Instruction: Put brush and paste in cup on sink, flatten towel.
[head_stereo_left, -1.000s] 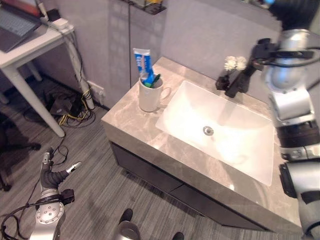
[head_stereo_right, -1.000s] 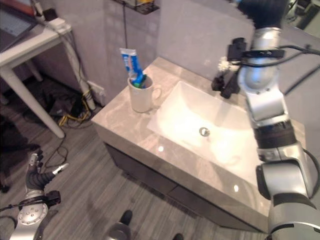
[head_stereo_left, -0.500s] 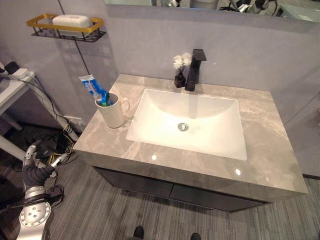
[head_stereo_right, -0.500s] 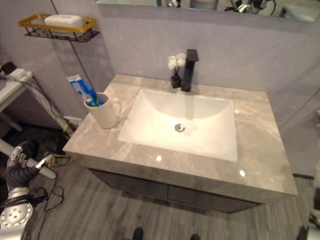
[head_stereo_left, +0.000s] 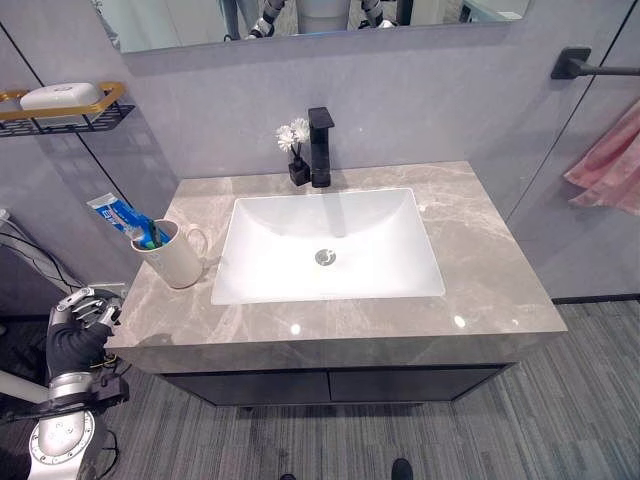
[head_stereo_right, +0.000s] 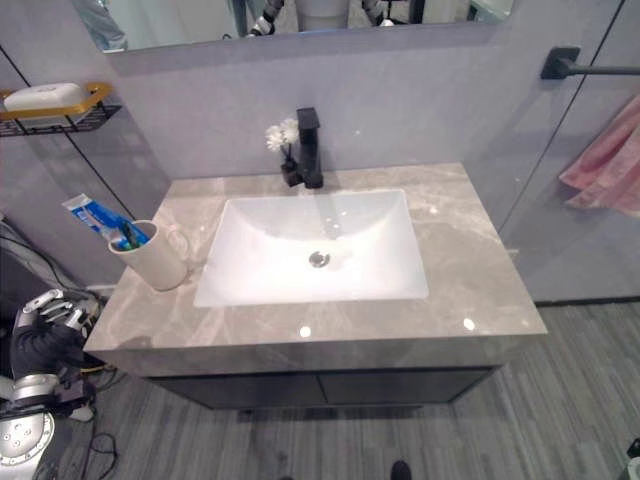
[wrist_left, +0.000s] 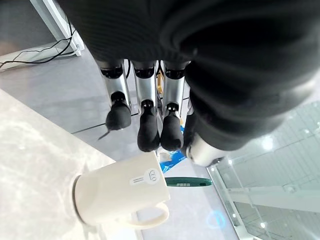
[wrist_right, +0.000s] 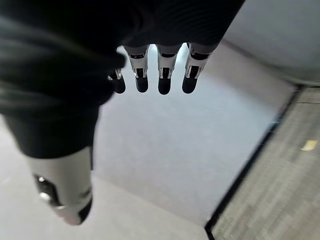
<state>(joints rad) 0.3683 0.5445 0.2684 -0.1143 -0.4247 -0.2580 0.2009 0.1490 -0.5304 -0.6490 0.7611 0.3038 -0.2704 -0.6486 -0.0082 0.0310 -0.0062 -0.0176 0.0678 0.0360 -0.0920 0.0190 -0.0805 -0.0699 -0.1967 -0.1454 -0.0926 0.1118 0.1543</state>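
Observation:
A white cup (head_stereo_left: 172, 257) stands on the grey marble counter's (head_stereo_left: 480, 260) left end, beside the white basin (head_stereo_left: 330, 245). A blue toothpaste tube (head_stereo_left: 114, 214) and a green toothbrush (wrist_left: 188, 181) stick out of it. A pink towel (head_stereo_left: 610, 165) hangs bunched under a black bar (head_stereo_left: 590, 68) on the right wall. My left hand (head_stereo_left: 76, 328) hovers low by the counter's left edge, short of the cup (wrist_left: 122, 195), fingers (wrist_left: 146, 127) curled nearly shut and empty. My right hand (wrist_right: 65, 150) is open with straight fingers (wrist_right: 161, 75), facing a bare wall and holding nothing.
A black faucet (head_stereo_left: 320, 146) and a small vase of white flowers (head_stereo_left: 293, 137) stand behind the basin. A gold wire shelf with soap (head_stereo_left: 58, 100) hangs on the left wall. A mirror (head_stereo_left: 300, 15) sits above. Grey floor (head_stereo_left: 580, 400) spreads in front.
The camera has swung right, bringing the towel and bar into the picture. The right arm seen over the faucet a second ago has left the eye views. My left hand rose clearly.

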